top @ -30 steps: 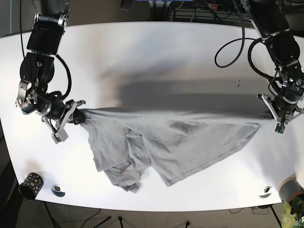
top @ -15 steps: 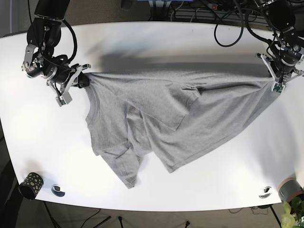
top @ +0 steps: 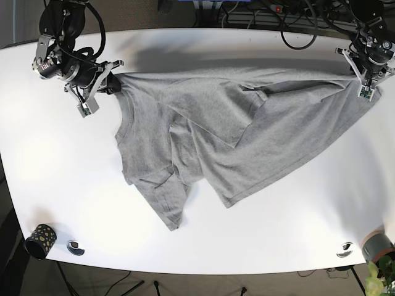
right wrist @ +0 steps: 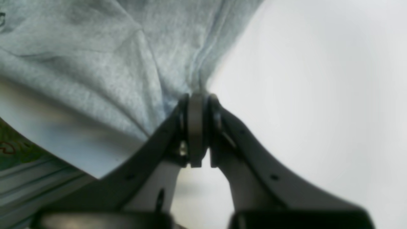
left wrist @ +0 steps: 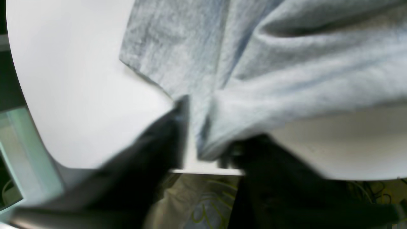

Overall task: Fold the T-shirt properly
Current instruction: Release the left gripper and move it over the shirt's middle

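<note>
A grey T-shirt [top: 234, 132] lies on the white table [top: 55, 172], stretched along its far edge between both grippers, with its lower part crumpled toward the front left. My right gripper [top: 110, 83], on the base view's left, is shut on the shirt's corner; the right wrist view shows its fingers [right wrist: 219, 121] pinching the fabric [right wrist: 127, 57]. My left gripper [top: 361, 79], at the far right, is opening at the opposite shirt edge. The blurred left wrist view shows that gripper [left wrist: 203, 140] with cloth [left wrist: 286, 73] between its dark fingers.
A black speckled cup [top: 39, 240] and a small metal piece [top: 75, 247] sit at the front left. Another metal piece [top: 345, 249] and a grey pot with a plant [top: 378, 248] are at the front right. Cables [top: 296, 24] hang behind the table.
Both grippers have moved toward the table's far edge, dragging the shirt with them. The shirt now lies farther back and more spread out.
</note>
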